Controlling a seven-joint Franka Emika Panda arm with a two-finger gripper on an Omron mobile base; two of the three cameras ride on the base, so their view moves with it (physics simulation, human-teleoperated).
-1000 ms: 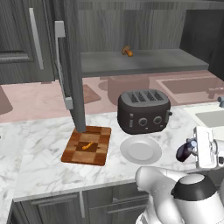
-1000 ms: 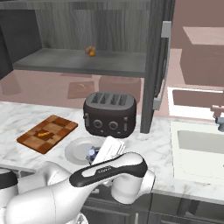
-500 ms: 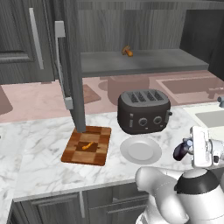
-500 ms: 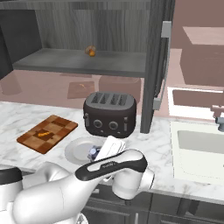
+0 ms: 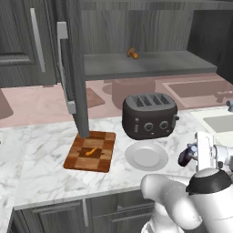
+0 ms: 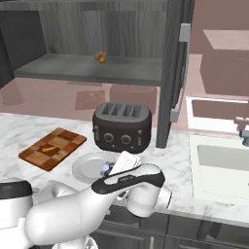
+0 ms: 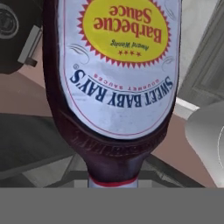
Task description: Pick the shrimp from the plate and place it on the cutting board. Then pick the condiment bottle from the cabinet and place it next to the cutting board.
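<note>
- Barbecue sauce bottle [image 7: 111, 74] held in the jaws; they stand narrow, clamped about its neck. In the hand view the label reads upside down, so the body runs away from the jaws and the cap end lies toward the hand.
- In the left base view the bottle [image 5: 185, 156] shows as a dark body beside the white hand, lying tilted, closer to level than upright, above the bench [image 5: 41, 182].
- Shrimp [image 5: 92, 152] already lies on the cutting board [image 5: 89, 152]; first half of the task judged done. Plate [image 5: 146, 155] bare, just beyond the jaws on the board's side.
- Key relation: the board lies past the plate from the jaws, in front of the toaster [image 5: 149, 116] line. Free bench beside the board is the target; the bottle's long axis must be righted before set-down.
- Versus the earlier frames: arm and bottle have shifted only slightly; board, plate, toaster unmoved. Opening of the jaws steady.
- Cabinet [image 5: 150, 66] shelf holds a small orange-brown object [image 5: 132, 53].
</note>
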